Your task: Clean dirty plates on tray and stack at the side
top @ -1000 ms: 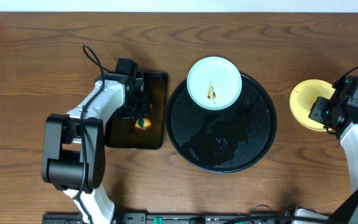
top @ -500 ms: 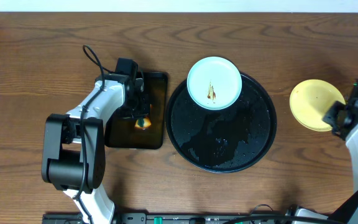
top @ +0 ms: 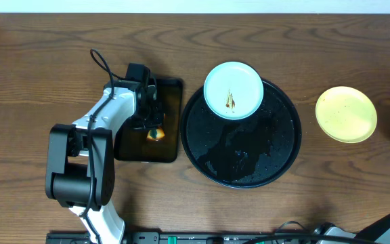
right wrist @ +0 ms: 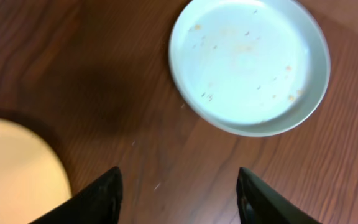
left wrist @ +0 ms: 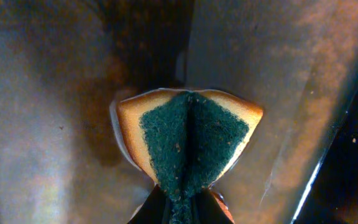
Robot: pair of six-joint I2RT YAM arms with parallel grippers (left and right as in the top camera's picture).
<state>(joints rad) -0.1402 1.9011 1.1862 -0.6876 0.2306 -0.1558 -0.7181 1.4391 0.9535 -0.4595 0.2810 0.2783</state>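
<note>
Overhead cam: one mint plate (top: 233, 90) with a brown smear is seen at the far edge of the round black tray (top: 249, 159). The yellow plate (top: 346, 114) is parked on the bare tabletop (top: 330, 47) to the right, well apart from that tray. A second mint plate (right wrist: 250, 62), lightly speckled, is caught only by the right wrist cam, lying on the wood near the yellow one. The right gripper (right wrist: 179, 196) is partly open, with nothing held. The left gripper (left wrist: 180, 210) is clamped on the folded sponge (left wrist: 188, 137) over the small rectangular tray (top: 171, 105).
</note>
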